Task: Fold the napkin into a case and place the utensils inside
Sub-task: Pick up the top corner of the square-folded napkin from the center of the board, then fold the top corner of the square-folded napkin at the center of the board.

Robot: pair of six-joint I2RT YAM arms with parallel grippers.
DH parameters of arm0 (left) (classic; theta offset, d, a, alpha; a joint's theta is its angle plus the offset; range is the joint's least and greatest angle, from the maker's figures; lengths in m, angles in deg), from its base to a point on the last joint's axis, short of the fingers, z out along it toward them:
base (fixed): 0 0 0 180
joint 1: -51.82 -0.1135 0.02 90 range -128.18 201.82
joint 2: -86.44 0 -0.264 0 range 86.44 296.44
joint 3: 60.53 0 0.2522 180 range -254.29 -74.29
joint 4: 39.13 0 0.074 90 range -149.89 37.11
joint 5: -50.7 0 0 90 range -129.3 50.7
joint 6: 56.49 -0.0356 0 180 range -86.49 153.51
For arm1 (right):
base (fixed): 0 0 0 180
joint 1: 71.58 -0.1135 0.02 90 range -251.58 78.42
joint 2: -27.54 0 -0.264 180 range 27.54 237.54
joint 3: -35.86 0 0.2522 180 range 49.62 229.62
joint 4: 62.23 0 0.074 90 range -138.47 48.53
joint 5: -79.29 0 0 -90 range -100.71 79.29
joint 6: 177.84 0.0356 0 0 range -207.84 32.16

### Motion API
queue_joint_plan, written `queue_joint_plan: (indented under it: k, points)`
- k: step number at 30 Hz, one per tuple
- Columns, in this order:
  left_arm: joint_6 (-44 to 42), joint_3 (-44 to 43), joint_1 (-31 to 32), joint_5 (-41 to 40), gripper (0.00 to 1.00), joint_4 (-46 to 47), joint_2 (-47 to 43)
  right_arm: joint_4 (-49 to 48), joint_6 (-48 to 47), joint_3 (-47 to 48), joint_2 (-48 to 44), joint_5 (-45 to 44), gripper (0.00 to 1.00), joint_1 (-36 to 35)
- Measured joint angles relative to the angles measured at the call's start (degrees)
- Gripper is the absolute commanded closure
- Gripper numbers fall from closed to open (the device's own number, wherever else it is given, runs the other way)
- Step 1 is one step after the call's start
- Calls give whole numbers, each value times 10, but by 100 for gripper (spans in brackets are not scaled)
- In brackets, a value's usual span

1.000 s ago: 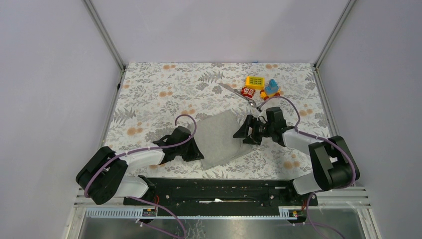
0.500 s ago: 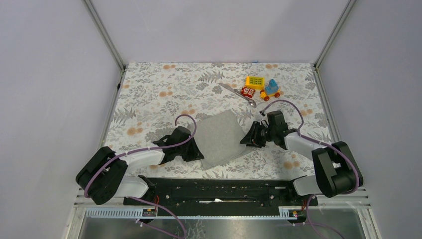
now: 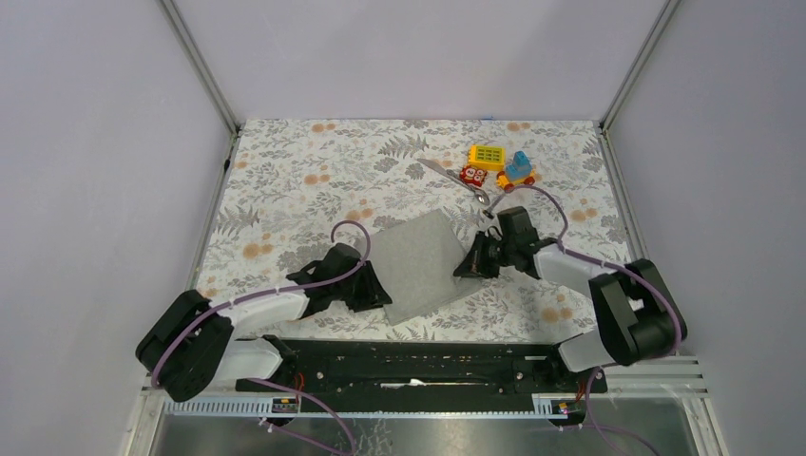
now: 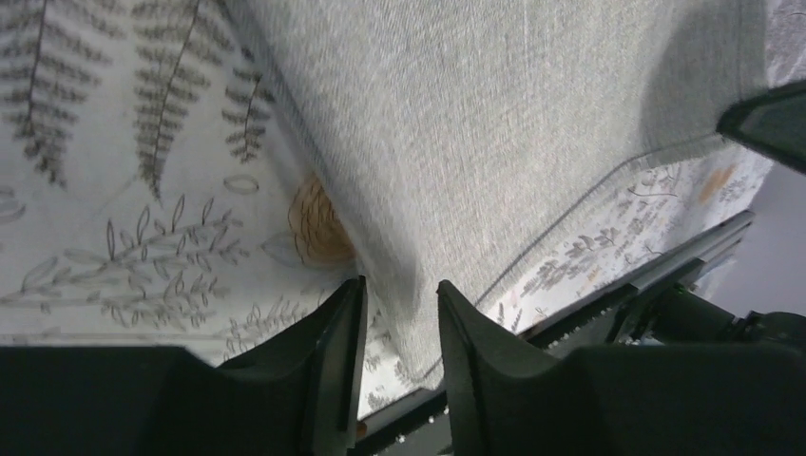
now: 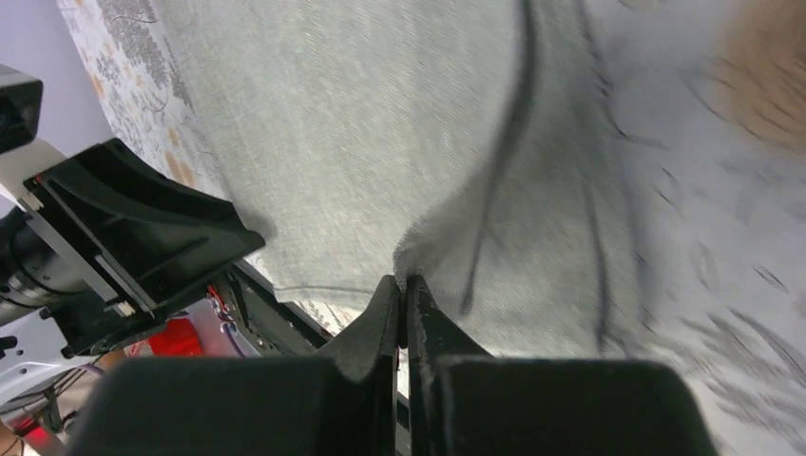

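The grey napkin [image 3: 418,261] lies flat on the floral tablecloth [image 3: 304,180] between my two grippers. My right gripper [image 3: 463,267] is shut on the napkin's right edge, and the cloth [image 5: 361,123] bunches into a small raised peak at its closed tips [image 5: 404,282]. At the napkin's left edge, my left gripper [image 3: 378,294] is open. Its jaws [image 4: 399,296] are parted, and a loose ridge of napkin [image 4: 494,114] lies in the gap unpinched. A slim silver utensil, the spoon [image 3: 457,181], lies on the tablecloth behind the napkin, apart from both grippers.
Colourful toy blocks sit beside the spoon at the back right: a yellow one [image 3: 487,156], a red one [image 3: 470,174] and a blue-topped one [image 3: 519,169]. The arms' black base rail [image 3: 418,366] runs just in front of the napkin's near edge.
My right gripper has shut on the napkin's right edge. My left gripper has opened, and its pinch on the left edge is let go.
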Motion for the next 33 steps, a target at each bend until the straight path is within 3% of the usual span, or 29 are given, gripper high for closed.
queue_joint_plan:
  k: [6, 13, 20, 33]
  points:
    - [1, 13, -39, 20, 42, -58, -87, -5, -1, 120, 122, 5, 100, -66]
    - [-10, 14, -169, 57, 31, -113, -190, -55, 34, 274, 283, 31, 100, -130]
    - [-45, -17, -247, 91, 30, -166, -189, -88, 79, 379, 394, 46, 100, -163]
    - [-72, -28, -266, 110, 29, -187, -188, -99, 110, 488, 472, 58, 93, -177]
